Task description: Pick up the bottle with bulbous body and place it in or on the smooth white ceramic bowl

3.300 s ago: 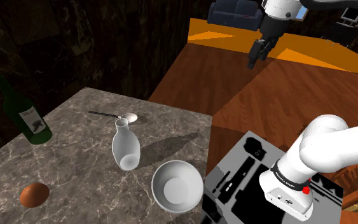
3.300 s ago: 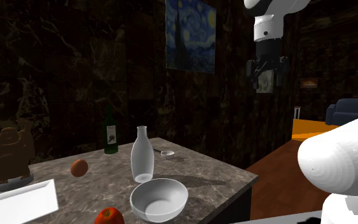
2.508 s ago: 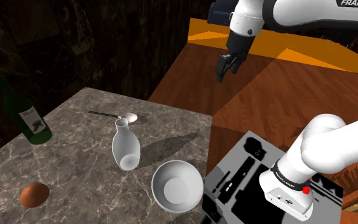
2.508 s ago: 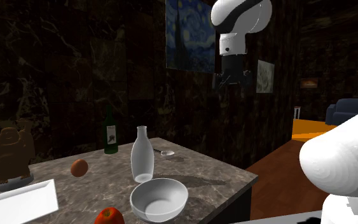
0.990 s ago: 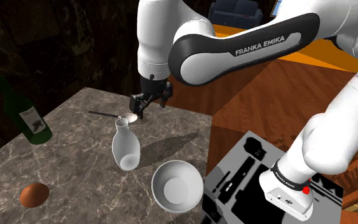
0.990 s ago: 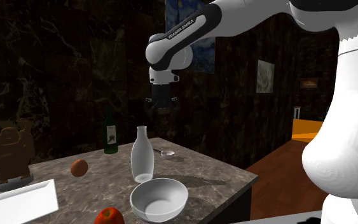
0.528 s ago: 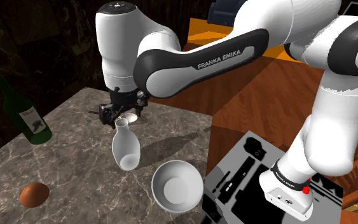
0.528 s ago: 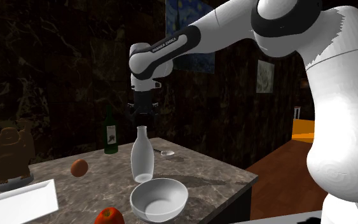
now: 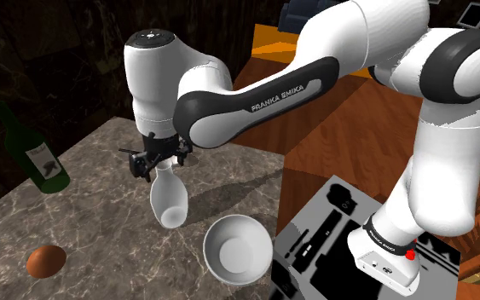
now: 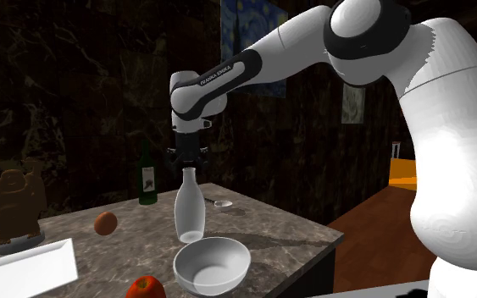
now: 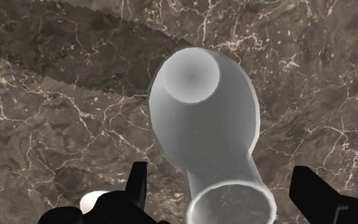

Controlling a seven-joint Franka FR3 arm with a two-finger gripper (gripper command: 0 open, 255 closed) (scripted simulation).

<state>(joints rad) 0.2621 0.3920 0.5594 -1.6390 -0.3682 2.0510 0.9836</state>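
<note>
A white bottle (image 9: pixel 168 203) with a bulbous body and narrow neck stands upright on the marble table (image 9: pixel 93 204). The smooth white bowl (image 9: pixel 238 249) sits just beside it, toward the stand. My black gripper (image 9: pixel 158 162) hangs straight above the bottle's mouth, fingers open. In the second exterior view the gripper (image 10: pixel 185 161) sits right over the top of the bottle (image 10: pixel 189 212), with the bowl (image 10: pixel 212 264) in front. From the wrist, the bottle (image 11: pixel 203 121) appears from above, its mouth between the spread fingers (image 11: pixel 138 183), which do not touch it.
A green bottle (image 9: pixel 35 153) stands at the table's far corner. A brown ball (image 9: pixel 45 261), a red fruit (image 10: pixel 146 288), a white tray (image 10: pixel 24 267), a brown figurine (image 10: pixel 12 207) and a spoon (image 10: pixel 223 203) share the table. The stand (image 9: pixel 323 230) borders the bowl.
The arm has swung in from high over the floor to the table. In the last second the open gripper moved over the spoon and down to the bottle's mouth.
</note>
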